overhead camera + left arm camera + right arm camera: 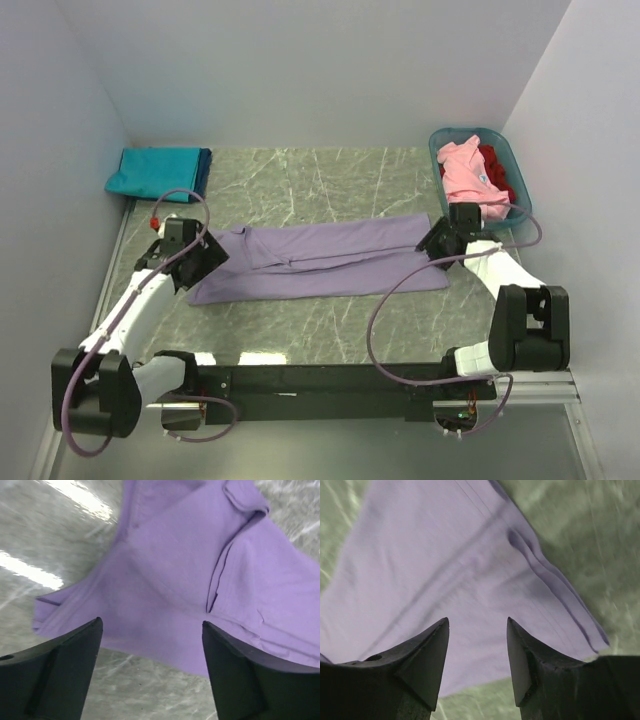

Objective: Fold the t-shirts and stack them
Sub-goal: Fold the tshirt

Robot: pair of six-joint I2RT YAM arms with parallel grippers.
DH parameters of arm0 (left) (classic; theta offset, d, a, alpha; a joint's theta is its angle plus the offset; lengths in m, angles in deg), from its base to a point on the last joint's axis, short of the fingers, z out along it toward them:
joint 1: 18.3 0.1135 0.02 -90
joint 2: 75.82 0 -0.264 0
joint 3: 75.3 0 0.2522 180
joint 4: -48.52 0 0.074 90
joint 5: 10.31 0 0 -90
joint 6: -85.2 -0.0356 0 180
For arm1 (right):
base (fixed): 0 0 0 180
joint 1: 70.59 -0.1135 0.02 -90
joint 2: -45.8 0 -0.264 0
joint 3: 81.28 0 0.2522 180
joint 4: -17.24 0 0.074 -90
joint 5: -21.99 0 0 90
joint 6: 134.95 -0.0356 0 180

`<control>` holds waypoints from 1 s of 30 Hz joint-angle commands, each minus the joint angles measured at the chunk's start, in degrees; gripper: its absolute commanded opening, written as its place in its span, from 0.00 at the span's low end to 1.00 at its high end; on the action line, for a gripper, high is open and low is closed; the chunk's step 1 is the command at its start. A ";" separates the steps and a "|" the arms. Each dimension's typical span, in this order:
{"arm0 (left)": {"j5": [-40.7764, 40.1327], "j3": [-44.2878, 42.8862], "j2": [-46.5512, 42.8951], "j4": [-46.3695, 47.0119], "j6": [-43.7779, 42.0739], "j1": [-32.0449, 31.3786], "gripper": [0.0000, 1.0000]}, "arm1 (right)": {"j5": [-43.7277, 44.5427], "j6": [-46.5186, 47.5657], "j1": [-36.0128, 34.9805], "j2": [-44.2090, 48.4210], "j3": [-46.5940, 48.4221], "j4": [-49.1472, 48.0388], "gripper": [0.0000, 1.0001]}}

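A lavender t-shirt (320, 258) lies folded into a long strip across the middle of the table. My left gripper (207, 257) is open and empty, just above the shirt's left end (165, 595), with the near hem between its fingers (65, 665). My right gripper (438, 240) is open and empty above the shirt's right end (445, 580). A folded teal shirt (152, 172) lies on a dark blue one (205, 170) at the far left. A pink shirt (468, 178) and a red shirt (497, 170) sit in the basket.
The teal-blue plastic basket (445, 140) stands at the far right against the wall. White walls close in the table on the left, back and right. The black mounting rail (330, 380) runs along the near edge.
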 commanded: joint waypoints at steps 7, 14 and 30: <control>2.13 -2.95 11.75 3.24 3.25 -1.09 0.71 | -2.49 2.31 8.36 2.82 -7.14 2.62 0.55; -0.95 -1.55 19.85 -1.24 6.51 -0.74 0.63 | -2.94 1.79 12.05 0.79 -9.61 2.88 0.55; 0.28 -1.88 3.86 -6.87 5.11 6.38 0.95 | 1.72 1.08 7.95 10.63 -10.06 4.46 0.56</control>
